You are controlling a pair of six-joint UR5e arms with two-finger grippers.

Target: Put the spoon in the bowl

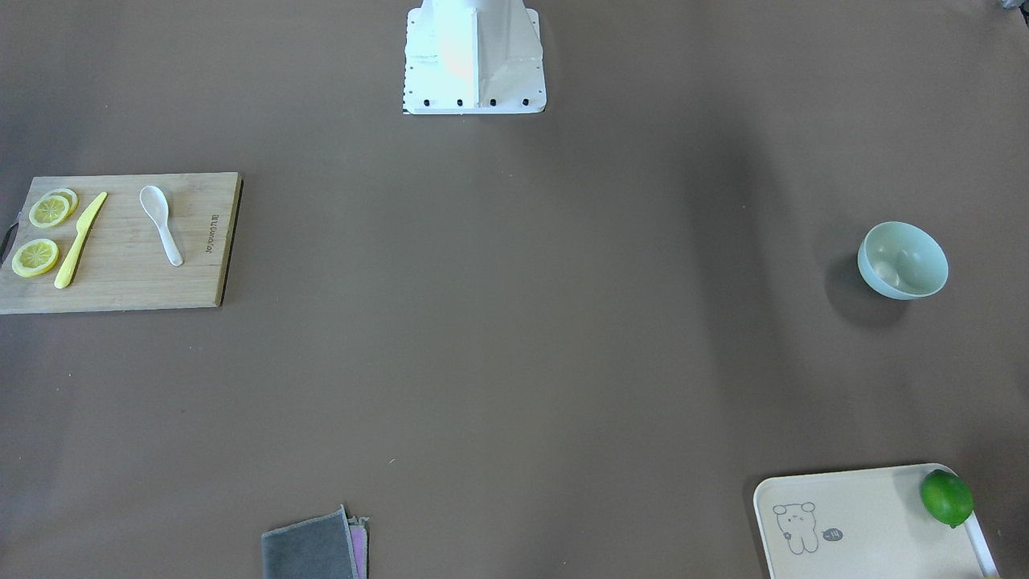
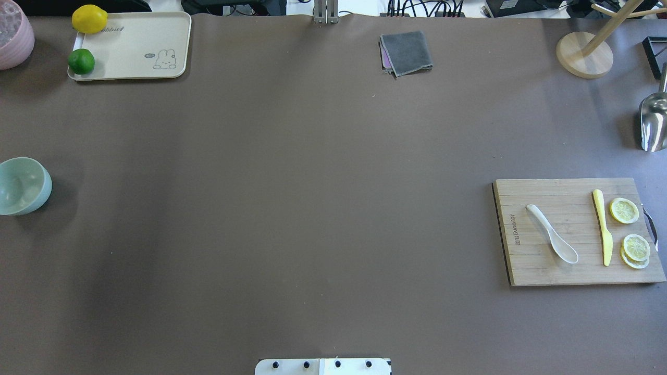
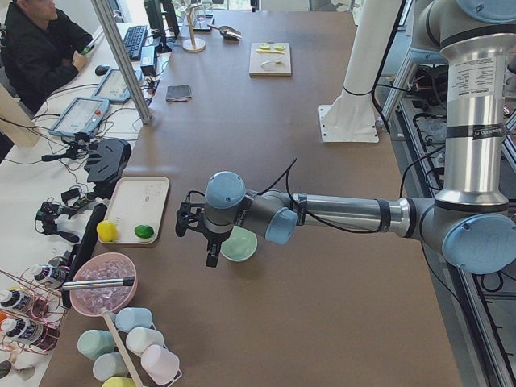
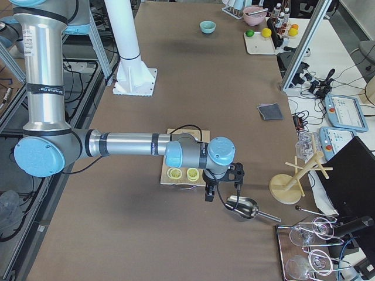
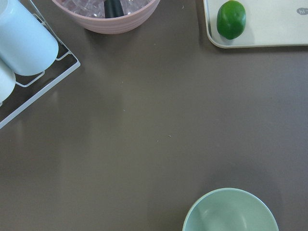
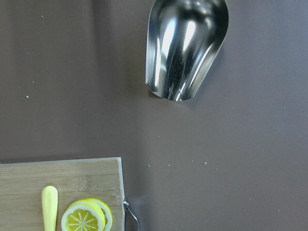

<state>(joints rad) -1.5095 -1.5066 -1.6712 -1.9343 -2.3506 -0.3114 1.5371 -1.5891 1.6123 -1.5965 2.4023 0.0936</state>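
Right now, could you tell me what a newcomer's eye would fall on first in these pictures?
The white spoon lies on a wooden cutting board at the robot's right, beside a yellow knife and lemon slices. The mint-green bowl sits far across the brown table at the robot's left edge. A lime and lemon stand out on a cream tray in the far left corner.

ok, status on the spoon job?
Left gripper, right gripper: jaws open. Spoon flat on cutting board, ungrasped. Bowl at table's opposite end. Knife beside spoon, not touching.
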